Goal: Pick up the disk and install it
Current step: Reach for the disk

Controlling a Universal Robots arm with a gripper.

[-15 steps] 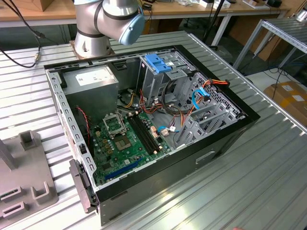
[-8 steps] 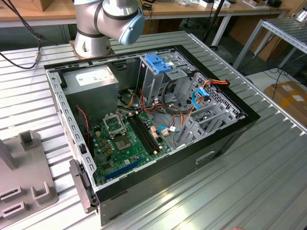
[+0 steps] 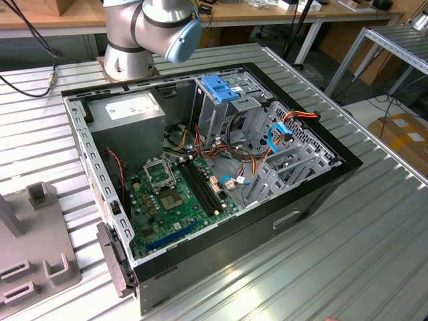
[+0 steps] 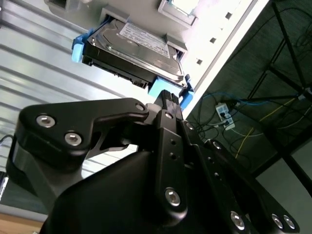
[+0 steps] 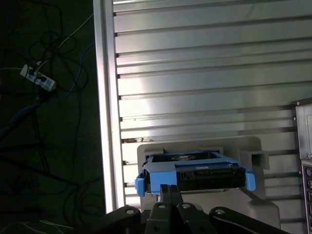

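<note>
Exterior view, from its left to its right: a grey fixture block stands at the worktop's near corner. Beside it, the open computer case lies on its side across the middle. I judge it is laid that way so that its bays face up and can be reached from above. Inside it are the power-supply box, the green motherboard and, further toward the exterior view's right, a metal cage with a blue cap. The arm's base rises at the worktop's far edge, behind the case.

The disk is not yet in the case. In the first wrist view it rests in a grey cradle close to the worktop's edge rail, and past that rail there are cables on the floor. The second wrist view shows the disk label side out, with its blue carrier's end turned toward my tool. That looks deliberate, since it offers the carrier as the place to take hold and spares the drive body.

In both wrist views the tool sits right at that blue end, touching it or just short of it. It is shut, but not clenched on the carrier. As I read it, the pickup is still to be made and the installing is not begun.
</note>
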